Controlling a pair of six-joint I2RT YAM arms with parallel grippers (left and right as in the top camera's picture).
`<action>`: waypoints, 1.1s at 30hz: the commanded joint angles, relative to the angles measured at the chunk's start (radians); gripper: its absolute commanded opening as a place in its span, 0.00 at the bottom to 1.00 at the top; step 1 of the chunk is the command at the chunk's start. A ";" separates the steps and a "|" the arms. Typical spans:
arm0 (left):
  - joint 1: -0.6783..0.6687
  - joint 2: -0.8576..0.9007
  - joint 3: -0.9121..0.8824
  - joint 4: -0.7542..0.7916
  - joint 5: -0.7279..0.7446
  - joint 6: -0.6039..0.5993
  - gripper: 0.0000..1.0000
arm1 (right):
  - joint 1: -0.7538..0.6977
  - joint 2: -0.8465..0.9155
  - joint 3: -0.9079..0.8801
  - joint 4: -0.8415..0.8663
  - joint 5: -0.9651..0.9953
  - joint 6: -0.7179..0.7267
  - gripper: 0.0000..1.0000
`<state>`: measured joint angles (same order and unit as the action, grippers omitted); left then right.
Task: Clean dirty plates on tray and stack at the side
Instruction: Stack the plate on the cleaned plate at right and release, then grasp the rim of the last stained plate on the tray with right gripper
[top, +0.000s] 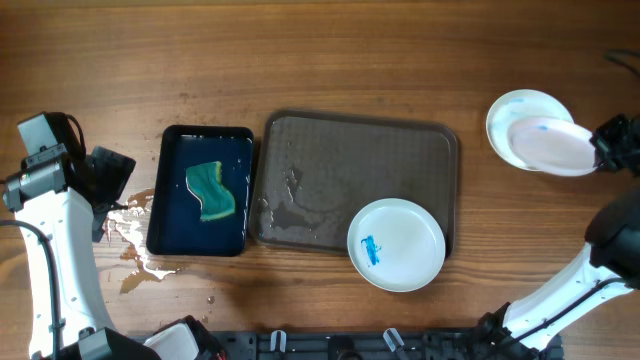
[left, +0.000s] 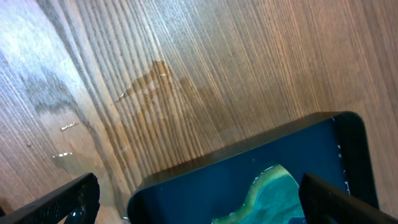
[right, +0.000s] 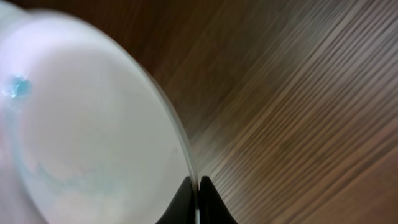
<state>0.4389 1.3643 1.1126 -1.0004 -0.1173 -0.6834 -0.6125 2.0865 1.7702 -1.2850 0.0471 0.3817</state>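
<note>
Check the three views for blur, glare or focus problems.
Right wrist: the held plate and the wooden tabletop are blurred soft; only the right end effector looks sharp. Left wrist: in focus, with small glints on the spilled water. Overhead: sharp and evenly lit, with a wet sheen on the left side of the grey tray.

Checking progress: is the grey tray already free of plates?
No, a white plate with a blue smear lies at the grey tray's right front corner.

Robotics lab bench: 2 white robot arms (top: 55, 250) mounted at a wood-grain table (top: 330, 60).
</note>
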 joint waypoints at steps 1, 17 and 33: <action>0.004 0.007 0.002 0.002 0.021 -0.013 1.00 | 0.051 -0.016 -0.096 0.076 -0.071 0.012 0.05; -0.171 0.054 0.002 0.026 0.039 0.069 0.93 | 0.302 -0.290 -0.062 0.077 -0.277 -0.151 0.33; -0.431 0.320 0.002 0.066 0.043 0.077 0.99 | 0.705 -0.408 -0.851 0.216 -0.256 0.040 0.36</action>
<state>0.0135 1.6741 1.1133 -0.9451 -0.0765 -0.6216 0.0696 1.6787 1.0332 -1.1248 -0.1947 0.3710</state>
